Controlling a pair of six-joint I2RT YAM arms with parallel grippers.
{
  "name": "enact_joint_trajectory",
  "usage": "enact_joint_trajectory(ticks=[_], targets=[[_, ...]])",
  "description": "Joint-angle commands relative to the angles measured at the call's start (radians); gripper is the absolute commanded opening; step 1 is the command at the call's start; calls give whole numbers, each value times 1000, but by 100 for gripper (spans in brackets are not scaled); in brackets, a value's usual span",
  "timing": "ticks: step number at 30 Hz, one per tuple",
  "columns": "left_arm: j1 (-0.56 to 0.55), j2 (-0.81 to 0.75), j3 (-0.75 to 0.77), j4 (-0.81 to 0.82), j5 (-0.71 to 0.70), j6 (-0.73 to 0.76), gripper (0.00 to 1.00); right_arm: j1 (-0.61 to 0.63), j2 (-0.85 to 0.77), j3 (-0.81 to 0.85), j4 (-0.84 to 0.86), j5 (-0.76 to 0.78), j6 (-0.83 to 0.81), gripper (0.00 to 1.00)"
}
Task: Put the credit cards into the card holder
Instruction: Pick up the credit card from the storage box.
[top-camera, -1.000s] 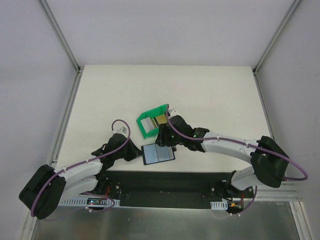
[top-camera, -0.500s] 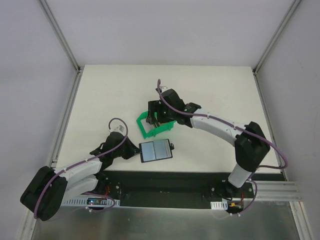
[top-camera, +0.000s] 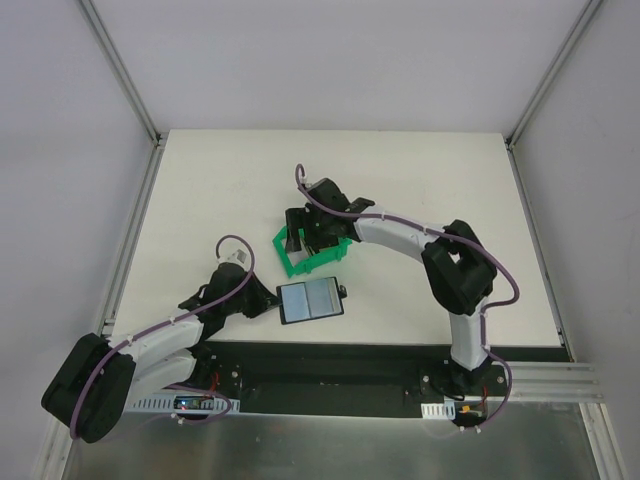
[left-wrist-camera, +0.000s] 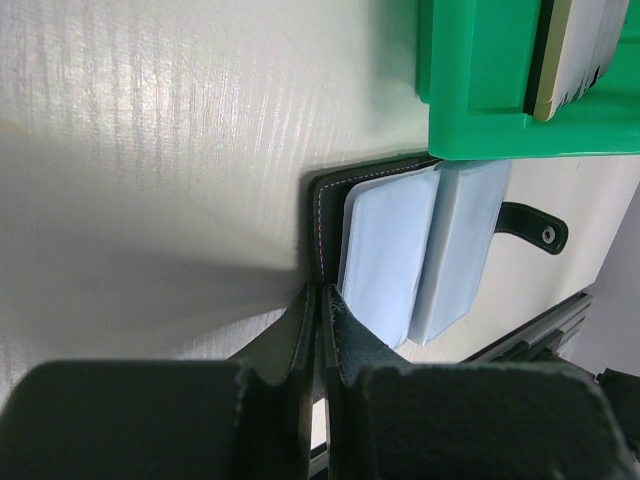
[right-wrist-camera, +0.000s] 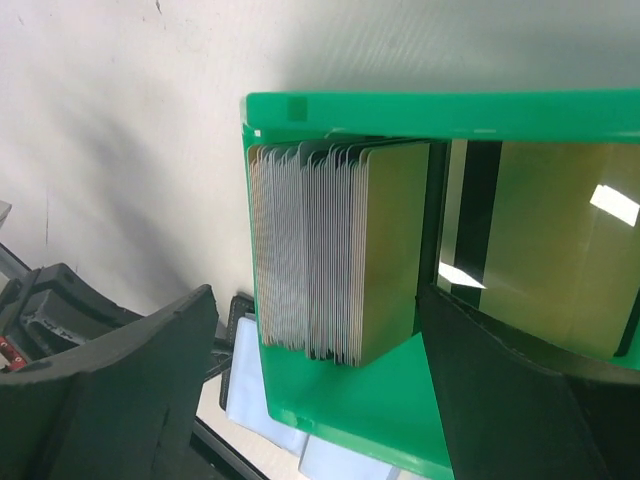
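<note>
The card holder (top-camera: 312, 300) lies open near the table's front, black outside with bluish-grey sleeves (left-wrist-camera: 395, 250) and a small tab. My left gripper (left-wrist-camera: 322, 300) is shut on its left black edge, also seen from above (top-camera: 272, 300). The credit cards (right-wrist-camera: 330, 250) stand on edge as a thick stack inside a green bin (top-camera: 300, 264). One gold card with a dark stripe (right-wrist-camera: 540, 240) leans apart from the stack at the right. My right gripper (right-wrist-camera: 315, 300) is open over the bin, one finger on each side of the stack, and grips nothing.
The green bin (left-wrist-camera: 500, 90) stands just beyond the card holder, almost touching its far edge. A black strip (top-camera: 330, 360) runs along the table's front edge. Metal frame rails (top-camera: 130, 250) border the table left and right.
My right arm swung back from beside the card holder to the green bin and its jaws opened wide. The card holder and left gripper shifted slightly left.
</note>
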Motion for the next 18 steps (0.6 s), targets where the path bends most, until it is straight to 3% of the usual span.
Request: enact_joint_trajectory(ticks=[1,10,18], targets=[[12,14,-20,-102,-22,44,0,-10,33,74,-16,-49,-22,84],[14,29,-17,-96,-16,48,0,-20,98,111,-39,-114,-25,86],[16,43,-7,-87,-11,46,0,-20,40,72,2,-143,-19,73]])
